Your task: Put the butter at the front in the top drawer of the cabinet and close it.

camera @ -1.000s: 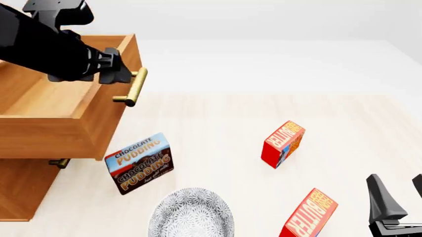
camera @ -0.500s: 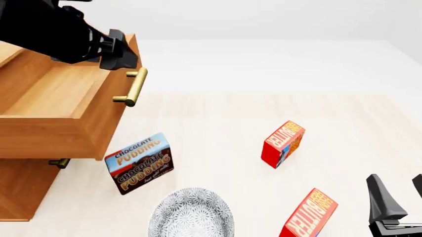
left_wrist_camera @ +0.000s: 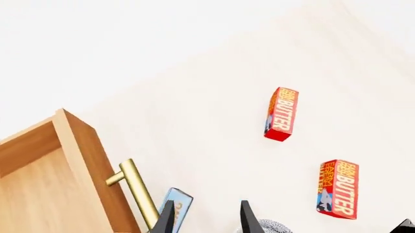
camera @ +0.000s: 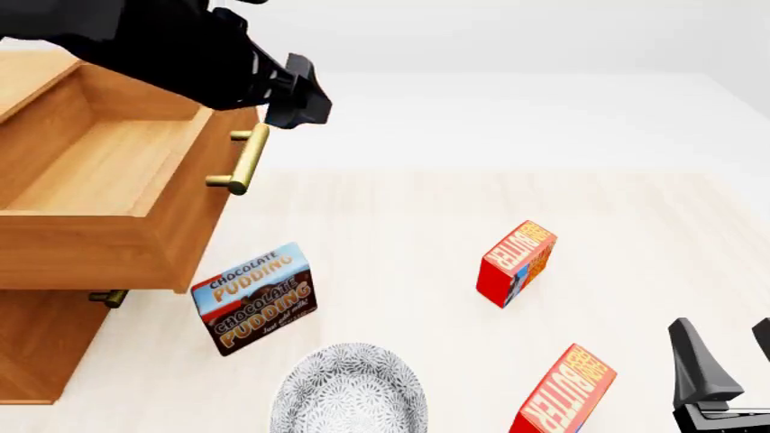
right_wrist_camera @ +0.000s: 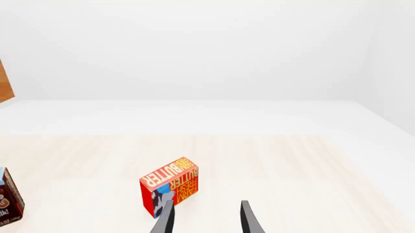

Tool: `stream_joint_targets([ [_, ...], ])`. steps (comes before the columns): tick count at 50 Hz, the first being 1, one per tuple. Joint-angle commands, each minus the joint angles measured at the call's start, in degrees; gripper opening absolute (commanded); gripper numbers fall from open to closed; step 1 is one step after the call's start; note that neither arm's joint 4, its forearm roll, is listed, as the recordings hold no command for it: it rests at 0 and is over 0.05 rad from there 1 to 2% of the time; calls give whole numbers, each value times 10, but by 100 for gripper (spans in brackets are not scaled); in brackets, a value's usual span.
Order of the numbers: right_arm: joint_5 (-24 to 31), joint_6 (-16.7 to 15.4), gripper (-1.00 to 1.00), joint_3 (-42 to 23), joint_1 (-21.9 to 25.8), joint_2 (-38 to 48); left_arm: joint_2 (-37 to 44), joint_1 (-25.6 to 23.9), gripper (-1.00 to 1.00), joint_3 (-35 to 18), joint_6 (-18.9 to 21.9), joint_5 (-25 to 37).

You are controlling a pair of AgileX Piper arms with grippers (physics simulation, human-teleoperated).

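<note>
Two red butter boxes lie on the table. The butter at the front (camera: 565, 392) (left_wrist_camera: 338, 189) is near the table's front edge, just left of my right gripper (camera: 728, 352) (right_wrist_camera: 206, 218), which is open and empty. The other butter box (camera: 517, 262) (left_wrist_camera: 282, 114) (right_wrist_camera: 170, 187) lies farther back. The cabinet (camera: 36, 352) stands at the left with its top drawer (camera: 121, 216) (left_wrist_camera: 71, 160) pulled out and nothing showing inside it. My left gripper (camera: 301, 97) (left_wrist_camera: 206, 218) hovers open above and right of the drawer's brass handle (camera: 244, 161) (left_wrist_camera: 137, 194), holding nothing.
A chocolate pudding box (camera: 252, 298) (left_wrist_camera: 175, 206) (right_wrist_camera: 8, 201) stands just in front of the open drawer. A patterned grey plate (camera: 349, 397) lies at the front edge. The lower drawer's handle (camera: 108, 298) peeks out under the top drawer.
My left gripper has moved from beside the drawer handle up and to the right, off the drawer front. The drawer stays out. The right arm and the boxes are unchanged.
</note>
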Motion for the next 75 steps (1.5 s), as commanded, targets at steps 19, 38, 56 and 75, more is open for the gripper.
stream_joint_targets([
  [19,-1,0,100,1,0,0,108,-69,100,4,-4,-122],
  [38,-1,0,100,1,0,0,153,-109,100,15,-32,-171],
  [56,-1,0,100,1,0,0,229,-131,100,-45,-42,-166],
  [75,-1,0,100,1,0,0,301,-146,100,-88,-56,-174],
])
